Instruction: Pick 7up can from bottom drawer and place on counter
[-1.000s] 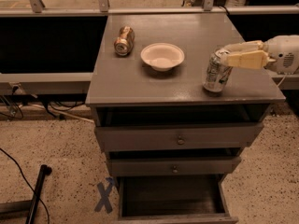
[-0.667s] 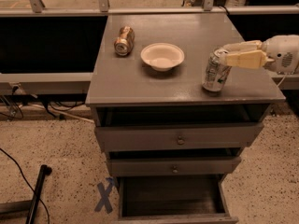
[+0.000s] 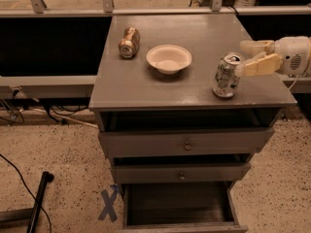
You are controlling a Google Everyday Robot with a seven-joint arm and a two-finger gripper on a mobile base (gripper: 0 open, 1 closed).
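Note:
The 7up can [image 3: 226, 76], silver-white with green markings, stands upright on the counter [image 3: 146, 89] near its front right corner. My gripper [image 3: 242, 58] reaches in from the right at can height. Its two pale fingers [image 3: 260, 65] are spread open, with their tips just right of the can's top and not closed on it. The bottom drawer [image 3: 180, 203] is pulled out, and its dark inside looks empty.
A gold-brown can [image 3: 129, 41] lies on its side at the counter's back left. A white bowl [image 3: 168, 58] sits mid-counter, left of the 7up can. The two upper drawers [image 3: 187, 142] with knobs stand slightly open. A blue X [image 3: 109, 204] and a black pole [image 3: 39, 203] are on the floor at left.
My gripper has opened wider, so its fingers no longer reach around the can. The can has stayed in place on the counter.

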